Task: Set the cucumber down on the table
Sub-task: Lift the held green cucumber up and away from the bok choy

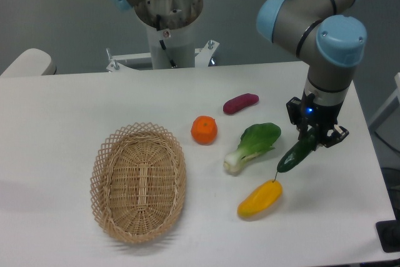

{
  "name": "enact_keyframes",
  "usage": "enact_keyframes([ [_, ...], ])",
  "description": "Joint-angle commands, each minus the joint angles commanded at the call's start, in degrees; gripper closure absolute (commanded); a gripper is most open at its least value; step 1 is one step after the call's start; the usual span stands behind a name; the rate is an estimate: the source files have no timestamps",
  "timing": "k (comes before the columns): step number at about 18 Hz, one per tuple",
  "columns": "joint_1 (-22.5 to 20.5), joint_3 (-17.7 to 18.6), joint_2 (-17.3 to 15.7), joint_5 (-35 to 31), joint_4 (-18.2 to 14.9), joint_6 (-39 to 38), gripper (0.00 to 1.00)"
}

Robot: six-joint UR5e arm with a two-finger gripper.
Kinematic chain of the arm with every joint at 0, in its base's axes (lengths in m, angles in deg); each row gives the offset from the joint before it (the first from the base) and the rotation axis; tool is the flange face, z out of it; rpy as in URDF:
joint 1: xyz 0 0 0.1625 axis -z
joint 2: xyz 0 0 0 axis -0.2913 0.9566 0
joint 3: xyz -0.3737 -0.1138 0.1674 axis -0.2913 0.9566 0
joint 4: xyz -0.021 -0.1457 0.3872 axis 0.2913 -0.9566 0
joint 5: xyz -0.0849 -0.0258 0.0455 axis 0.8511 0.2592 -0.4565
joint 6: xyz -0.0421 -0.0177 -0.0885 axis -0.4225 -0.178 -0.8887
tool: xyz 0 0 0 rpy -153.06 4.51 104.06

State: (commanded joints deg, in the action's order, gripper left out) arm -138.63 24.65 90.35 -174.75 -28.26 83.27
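The cucumber (297,153) hangs tilted, stem end down, clamped between the fingers of the gripper (310,134) above the right side of the table (62,117). Its stem points at the yellow pepper (259,199) just below. Bok choy (253,144) lies to the left, the wicker basket (139,181) farther left.

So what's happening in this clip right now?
The robot arm's pincer is closed on a dark green cucumber, holding it tilted with its thin stem end pointing down, near the yellow pepper. Whether the stem tip touches the white table cannot be told. A bok choy, an orange and a purple sweet potato lie nearby. The wicker basket sits to the left with nothing in it.
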Motion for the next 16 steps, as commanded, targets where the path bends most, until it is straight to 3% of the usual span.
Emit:
enact_keyframes([
  [6,-1.31,-0.62,0.09,0.0,-1.67,5.44,0.76],
  [16,-7.55,0.96,0.26,-0.09,-1.5,27.93,0.76],
])
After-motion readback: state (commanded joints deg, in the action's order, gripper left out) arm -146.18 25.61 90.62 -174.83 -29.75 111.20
